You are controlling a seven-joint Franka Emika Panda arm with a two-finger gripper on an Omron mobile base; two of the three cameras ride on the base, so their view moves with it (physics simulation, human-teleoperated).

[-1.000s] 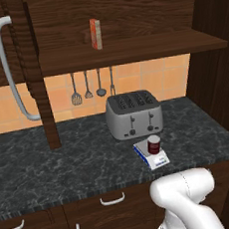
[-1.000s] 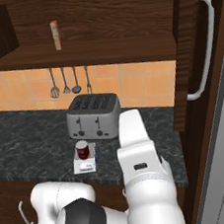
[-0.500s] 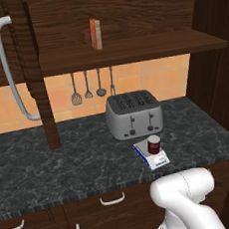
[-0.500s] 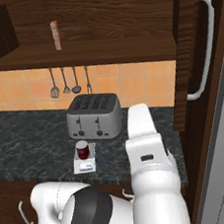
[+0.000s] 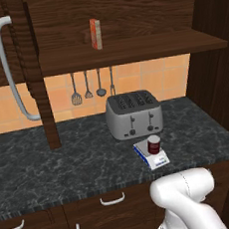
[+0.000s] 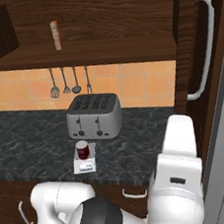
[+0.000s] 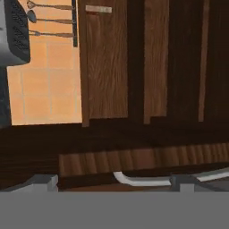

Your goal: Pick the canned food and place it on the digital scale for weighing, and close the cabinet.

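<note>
Already the can (image 5: 153, 144) stands upright on the scale (image 5: 151, 155), which lies flat on the dark table (image 5: 66, 161) just in front of the toaster (image 5: 133, 114). That part of the task looks done; the cabinet (image 5: 126, 15) is not yet closed, with one door (image 5: 10, 57) swung out at the left and another (image 6: 198, 48) at the right, each carrying a long curved silver handle.

From the hand view, the tool faces dark wood panels, and a silver bar (image 7: 143, 180) crosses low in the frame. Its fingertips (image 7: 42, 182) sit wide apart and hold nothing. Which door that bar belongs to cannot be told for sure.

Risks from here, as a judgement: the arm (image 6: 179, 140) rises close to the right door, so a sweeping push could catch the handle awkwardly and slip off the curved bar. A wide swing could also brush the table edge or jolt the scale; the can is small, rests on a small platform, and could tip or roll off. Closing one door alone would leave the task unfinished.

Counts: one can, one scale, one toaster with four slots, one orange-red box (image 5: 95, 34) on the shelf, four utensils (image 5: 87, 87) hanging on the tiled wall, two open doors, several drawer handles (image 5: 112, 200) below the table.
</note>
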